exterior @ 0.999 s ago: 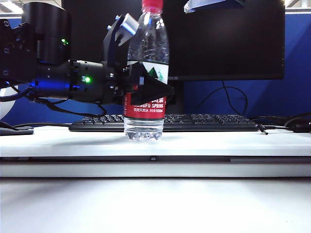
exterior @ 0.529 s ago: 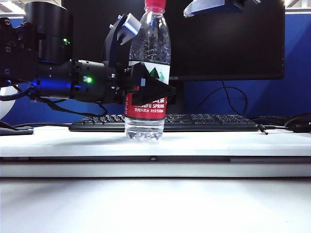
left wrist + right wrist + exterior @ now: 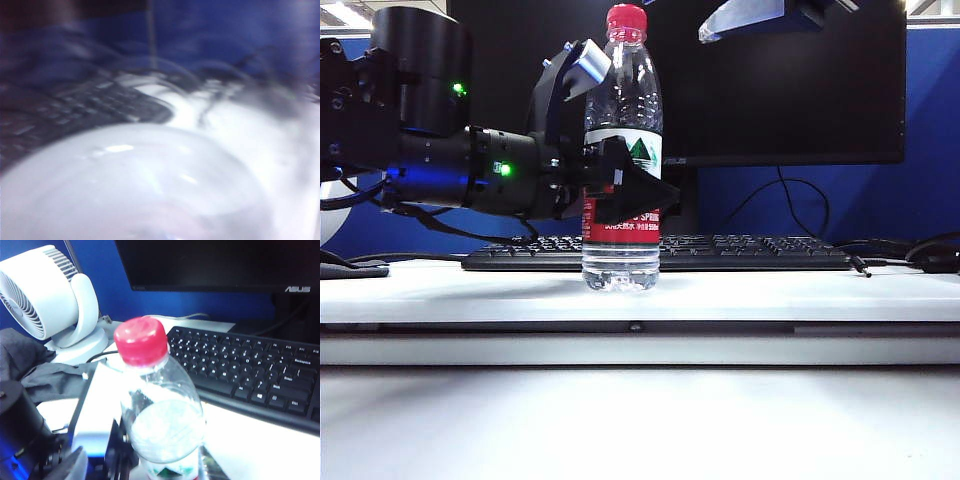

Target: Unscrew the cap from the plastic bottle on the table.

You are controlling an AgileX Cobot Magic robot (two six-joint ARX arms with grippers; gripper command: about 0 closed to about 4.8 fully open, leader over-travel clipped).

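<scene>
One plastic bottle [image 3: 621,200] stands upright on the bench [image 3: 770,290], in front of the keyboard [image 3: 740,252], red cap [image 3: 626,20] on. The left gripper [image 3: 620,185] brackets its label; whether its jaws grip it cannot be told. The right gripper [image 3: 760,15] hangs above, jaws part open.

left wrist view blurred, right gripper [image 3: 750,18] cropped
</scene>
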